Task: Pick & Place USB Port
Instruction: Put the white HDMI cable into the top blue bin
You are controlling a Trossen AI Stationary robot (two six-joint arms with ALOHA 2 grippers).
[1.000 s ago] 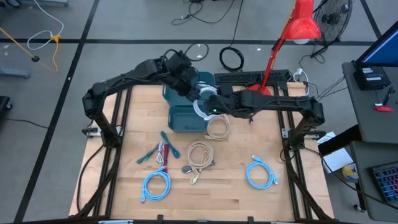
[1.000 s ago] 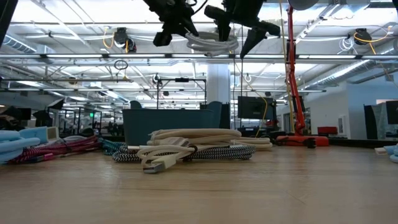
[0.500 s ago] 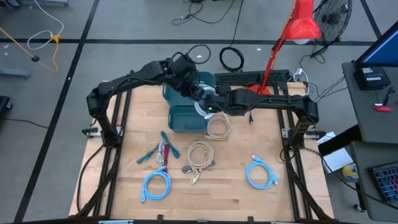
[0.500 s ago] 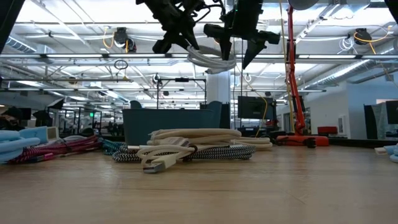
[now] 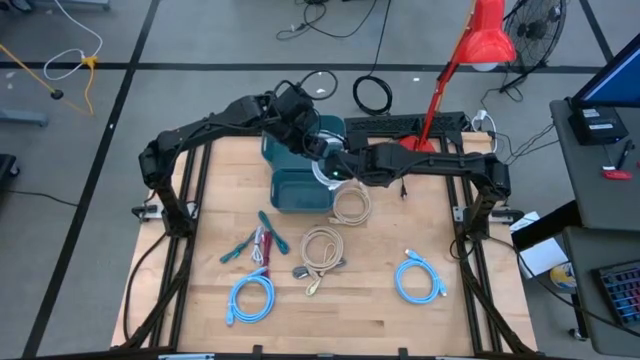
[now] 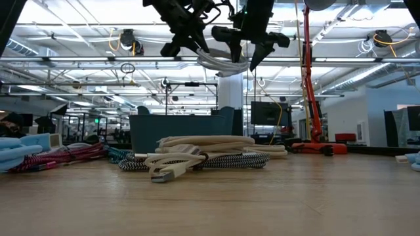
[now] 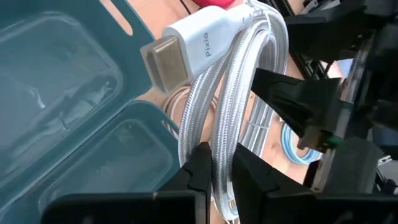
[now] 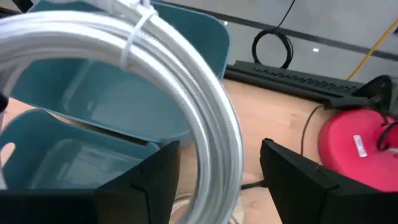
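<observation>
Left fingers (image 7: 214,171) pinch the white cable coil (image 7: 242,93), its far loop hidden.

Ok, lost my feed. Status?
Left claw shut on white cable coil. Right claw open around it. Above teal bin. Nothing blocking.

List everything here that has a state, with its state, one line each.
white cable: coiled, tied, held above the teal bin
left gripper: shut on the white cable
right gripper: open, straddling the coil
teal bin: open, looks empty
beige cable: coiled, on the table
blue cables: both coiled, on the table
</observation>
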